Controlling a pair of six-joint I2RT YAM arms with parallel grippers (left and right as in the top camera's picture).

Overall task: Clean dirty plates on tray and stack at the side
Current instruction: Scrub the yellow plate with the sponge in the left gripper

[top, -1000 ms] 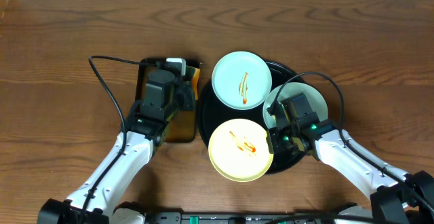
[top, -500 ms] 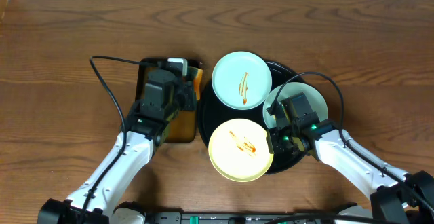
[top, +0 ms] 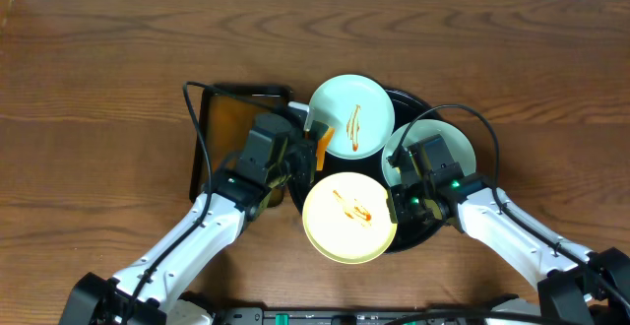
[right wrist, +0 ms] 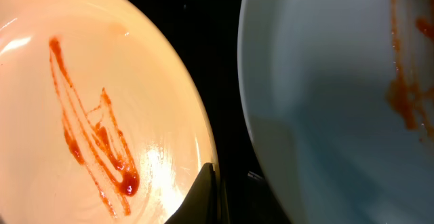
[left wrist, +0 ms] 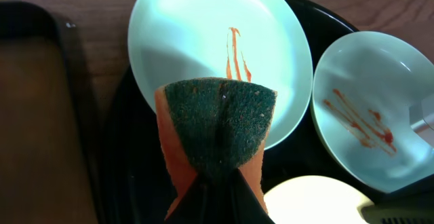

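Nearest, a cream plate (top: pixel 348 217) streaked red sits on the round black tray (top: pixel 409 103). The right gripper (top: pixel 396 205) is at its rim, and I cannot tell its grip. Beyond, the left gripper (left wrist: pixel 217 183) pinches a sponge (left wrist: pixel 217 122) over a smeared green plate (left wrist: pixel 203 34); a second green plate (left wrist: pixel 380 108) lies beside it.

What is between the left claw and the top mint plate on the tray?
Only the sponge, green scrub face up, pinched in the left claw. In the left wrist view it overlaps the near rim of the mint plate; whether it touches cannot be told.
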